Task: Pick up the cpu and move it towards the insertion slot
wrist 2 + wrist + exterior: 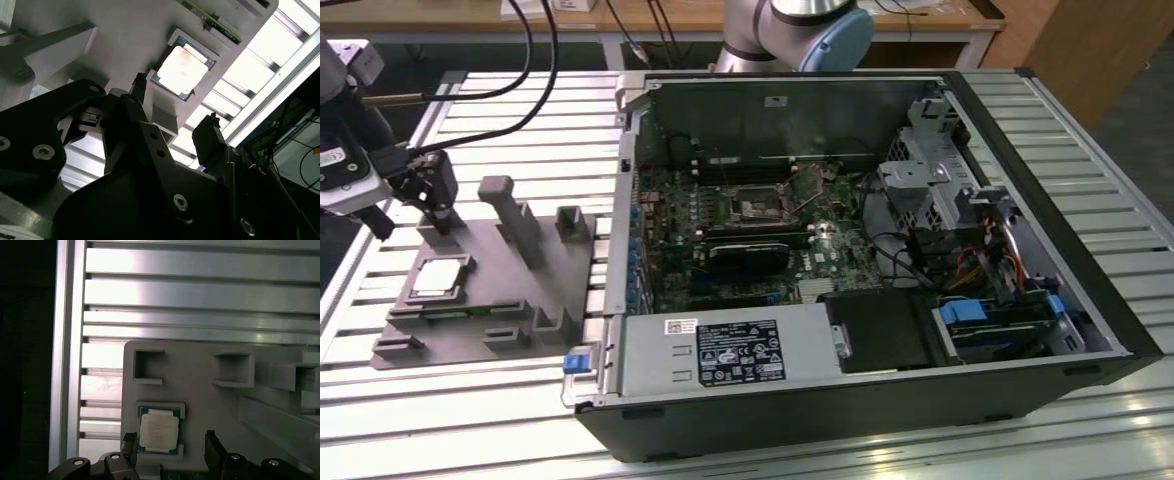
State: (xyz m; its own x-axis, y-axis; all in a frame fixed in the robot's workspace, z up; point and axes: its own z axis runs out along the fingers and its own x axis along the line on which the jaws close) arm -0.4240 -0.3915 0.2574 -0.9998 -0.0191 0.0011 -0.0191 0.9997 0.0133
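gripper: closest thing in both wrist views, black, jaws spread wide with nothing in them, hanging over the tray

fingers: two dark ones, neither touching the cpu as far as I can see

cpu: lying flat, silvery top up, in its pocket on the tray. It's lined up with the gap between the jaws and a lot closer to one finger than the other

tray: grey plastic, right below the jaws, with a few square recesses out past the cpu

posts: upright on the tray, near the jaws, on the side toward the case

slot: dark square socket in a metal bracket on the motherboard, well apart from the jaws, off to the exterior view's right

case: open pc on its side, just beside the tray, well clear of the jaws

table: slatted aluminium, under tray and case, runs on beyond the jaws
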